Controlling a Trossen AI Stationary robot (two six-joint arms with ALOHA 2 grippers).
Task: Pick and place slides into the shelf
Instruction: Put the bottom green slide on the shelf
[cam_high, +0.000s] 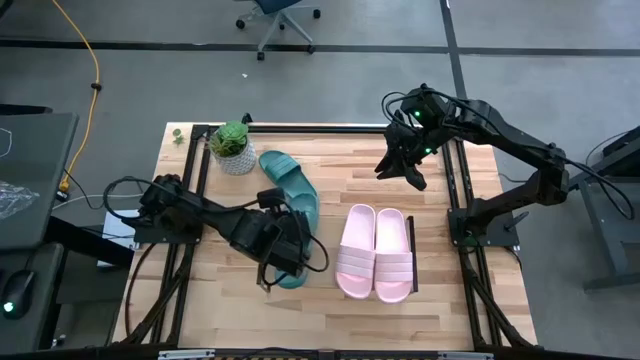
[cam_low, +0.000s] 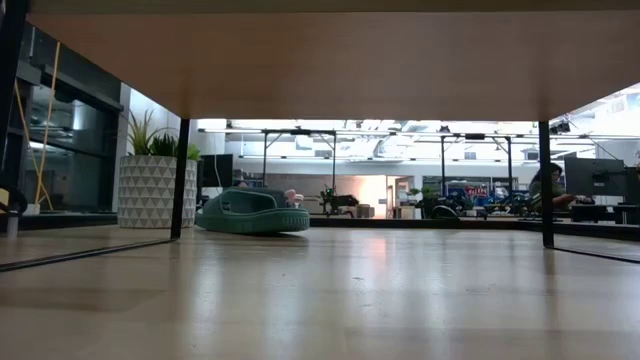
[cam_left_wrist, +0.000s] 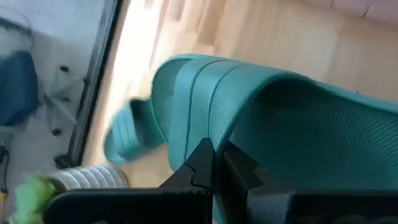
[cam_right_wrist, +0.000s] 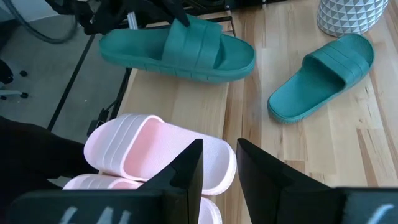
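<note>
Near the table's left-centre, the left gripper (cam_high: 283, 250) pinches the ribbed strap of a teal slide (cam_left_wrist: 292, 124), its dark fingertips (cam_left_wrist: 208, 163) pressed together on the rubber. The left wrist view shows that bite and the fine woven-looking grain of the strap. The right wrist view shows this held slide (cam_right_wrist: 180, 46) lifted and tilted, something the overhead picture hides under the arm. A second teal slide (cam_high: 290, 180) lies flat farther back, close to a potted plant (cam_high: 232, 148) in a white faceted pot. From table height only this slide (cam_low: 252, 212) and the pot (cam_low: 152, 190) show, seen beneath a wide wooden board (cam_low: 330, 60). Two pale pink slides (cam_high: 375, 252) rest side by side right of centre, smooth and rounded, against a thin black wire shelf frame (cam_high: 411, 255). The right gripper (cam_high: 402, 165) hovers over the far right of the butcher-block table (cam_high: 450, 310), fingers (cam_right_wrist: 186, 165) slightly spread, holding nothing.
</note>
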